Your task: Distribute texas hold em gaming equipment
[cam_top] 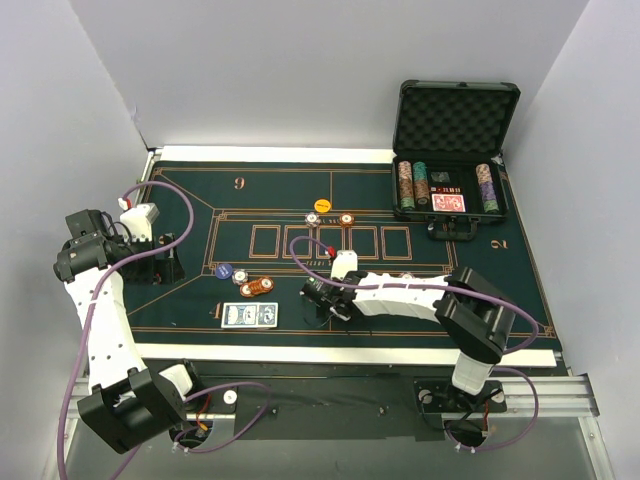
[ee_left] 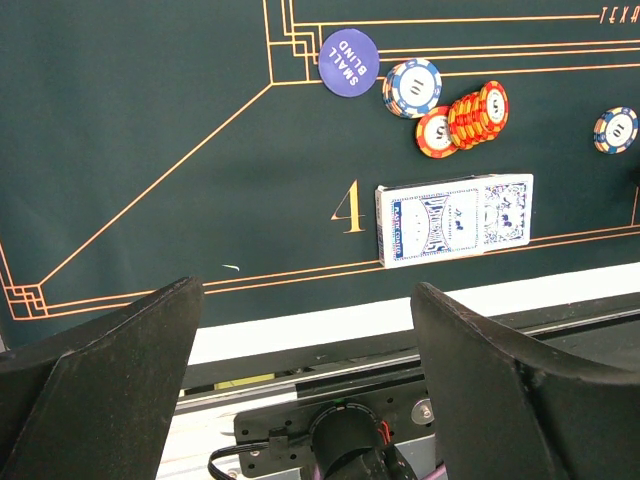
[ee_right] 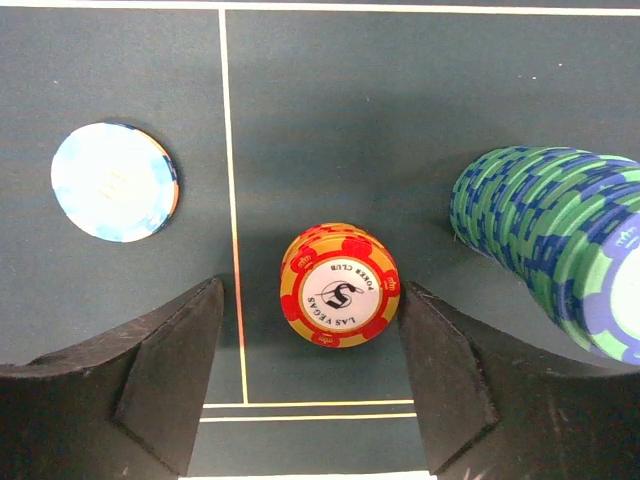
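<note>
A white-and-blue boxed card set lies by the "4" on the green felt, also in the top view (cam_top: pixel 249 315). Above it are a purple "small blind" button (ee_left: pixel 349 62), a blue-white chip (ee_left: pixel 412 88) and a toppled orange-red chip stack (ee_left: pixel 470 115). My left gripper (ee_left: pixel 310 350) is open and empty, above the near table edge, left of it (cam_top: pixel 165 262). My right gripper (ee_right: pixel 312 345) is open, with a finger either side of a short orange-red chip stack (ee_right: pixel 340 285); the right finger is nearly touching it. A pale blue chip (ee_right: pixel 114 181) and a leaning green-blue stack (ee_right: pixel 560 240) flank it.
The open black foam-lined case (cam_top: pixel 455 150) stands at the back right, holding chip stacks and a red-backed deck (cam_top: pixel 449 203). An orange button (cam_top: pixel 322 206) and two chips (cam_top: pixel 346 219) lie mid-table. White walls enclose the table; the white felt border (ee_left: pixel 300 325) runs along the near edge.
</note>
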Robot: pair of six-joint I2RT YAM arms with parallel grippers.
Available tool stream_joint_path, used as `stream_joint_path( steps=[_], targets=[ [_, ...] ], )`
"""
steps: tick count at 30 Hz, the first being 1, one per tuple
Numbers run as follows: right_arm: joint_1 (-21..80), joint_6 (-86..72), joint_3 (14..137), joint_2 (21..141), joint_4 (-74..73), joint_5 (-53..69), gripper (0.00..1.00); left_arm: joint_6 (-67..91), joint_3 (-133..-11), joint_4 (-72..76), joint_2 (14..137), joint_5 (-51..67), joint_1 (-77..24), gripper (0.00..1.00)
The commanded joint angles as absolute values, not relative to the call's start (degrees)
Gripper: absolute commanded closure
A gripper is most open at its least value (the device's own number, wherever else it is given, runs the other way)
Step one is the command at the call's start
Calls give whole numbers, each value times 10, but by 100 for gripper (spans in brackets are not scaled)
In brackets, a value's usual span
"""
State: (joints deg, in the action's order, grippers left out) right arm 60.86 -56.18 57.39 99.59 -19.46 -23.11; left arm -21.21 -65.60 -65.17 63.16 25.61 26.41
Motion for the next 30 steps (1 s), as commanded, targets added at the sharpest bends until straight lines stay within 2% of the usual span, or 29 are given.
stream_joint_path(
  steps=[1,20,30],
  targets=[
    [611,-572,563,1006,-193,-245,37,-216,-679,-659,627,268,268,4],
    [611,-583,505,995,-164,-236,66,-214,-670,-653,626,268,268,4],
    [619,-620,401,920,-160,-241,70,-216,-670,-650,626,266,268,4]
  ],
)
